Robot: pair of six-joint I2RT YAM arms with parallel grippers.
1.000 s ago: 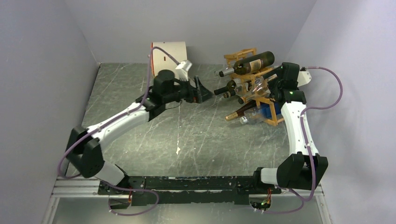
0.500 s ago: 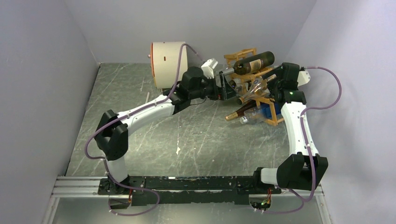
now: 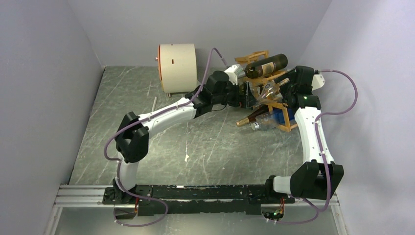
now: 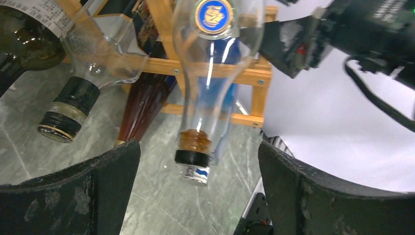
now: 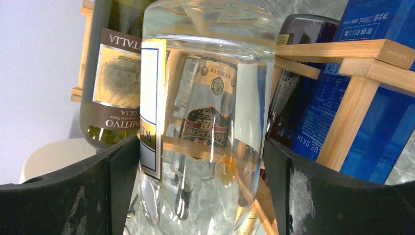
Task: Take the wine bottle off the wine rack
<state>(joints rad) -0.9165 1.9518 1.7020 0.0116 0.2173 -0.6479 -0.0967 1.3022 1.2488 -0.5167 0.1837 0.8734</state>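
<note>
**While both claws stand spread, the right one already grips the bottle**

As the overhead view shows, the grey tabletop [image 3: 210, 142] carries a white drum [image 3: 177, 66] at the back. To the drum's right stands the wine rack [image 3: 254, 55], loaded with several bottles whose necks point left. Left arm [image 3: 166, 113] reaches across to the rack's neck side. Right arm [image 3: 313, 132] stands at the rack's opposite side, by the bottle bases.

Item under attention: the wine bottle [image 4: 215, 73], clear glass with a blue-and-gold medallion. It is held up in front of the rack by the right claw, its dark cap [image 4: 193, 156] toward the left wrist camera. A brown bottle [image 4: 147, 103] lies just beside it.

Left claw [image 4: 198, 147]: fingers spread wide, cap framed between them, no contact seen. Right claw [image 5: 201, 147]: likewise spread, flanking a clear bottle's base. Its pads grip the glass. It is the same bottle.

Assessment: approach step in hand, bottle already held by the right claw. The next move calls for the left claw to advance along the neck's axis and press together below the cap. It should then draw away from the rack, sparing the neighbours.
</note>
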